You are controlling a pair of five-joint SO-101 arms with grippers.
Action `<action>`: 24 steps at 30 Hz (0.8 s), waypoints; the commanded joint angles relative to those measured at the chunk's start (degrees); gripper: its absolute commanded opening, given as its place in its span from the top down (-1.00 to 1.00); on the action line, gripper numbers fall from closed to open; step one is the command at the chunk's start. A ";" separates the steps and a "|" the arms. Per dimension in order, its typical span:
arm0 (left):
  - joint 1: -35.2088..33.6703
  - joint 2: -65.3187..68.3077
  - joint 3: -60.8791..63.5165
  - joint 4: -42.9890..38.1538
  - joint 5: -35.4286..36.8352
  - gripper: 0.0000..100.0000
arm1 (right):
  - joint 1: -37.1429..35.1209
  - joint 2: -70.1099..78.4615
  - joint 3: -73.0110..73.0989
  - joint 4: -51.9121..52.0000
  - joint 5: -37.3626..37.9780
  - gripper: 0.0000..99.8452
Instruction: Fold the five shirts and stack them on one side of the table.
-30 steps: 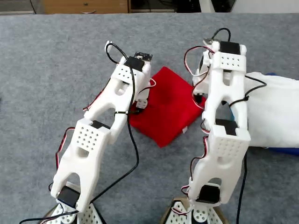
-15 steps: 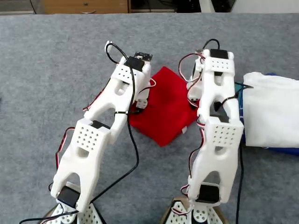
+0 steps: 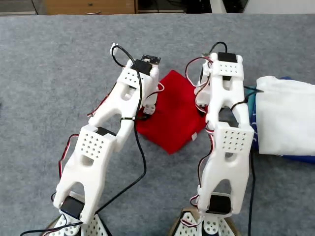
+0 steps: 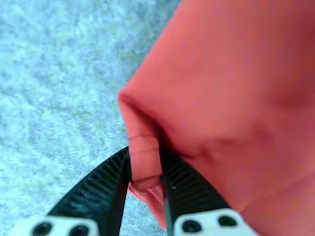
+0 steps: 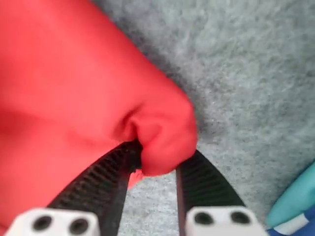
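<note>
While the left gripper is clamped and the right one is closing on the red shirt (image 3: 172, 118), it lies folded on the grey table (image 3: 59, 64) between the two arms.

Seen from above, the shirt sits as a diamond, one corner pointing toward the arm bases. The left gripper (image 4: 145, 160) has its black ribbed jaws squeezed onto a narrow fold at the shirt's left edge, with cloth bunched up between them. The right gripper (image 5: 160, 157) is closing on a rounded lump of cloth at the shirt's right corner, its jaws still slightly apart, and grey table shows just beyond. To the right of the right arm, at the table's right side, a folded white shirt (image 3: 288, 118) rests on a blue shirt (image 3: 300, 159) whose edge shows beneath it.
</note>
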 commanded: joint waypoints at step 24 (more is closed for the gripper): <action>-1.58 -7.96 -2.46 5.19 -0.26 0.96 | 0.31 -5.58 -11.82 5.71 15.30 1.00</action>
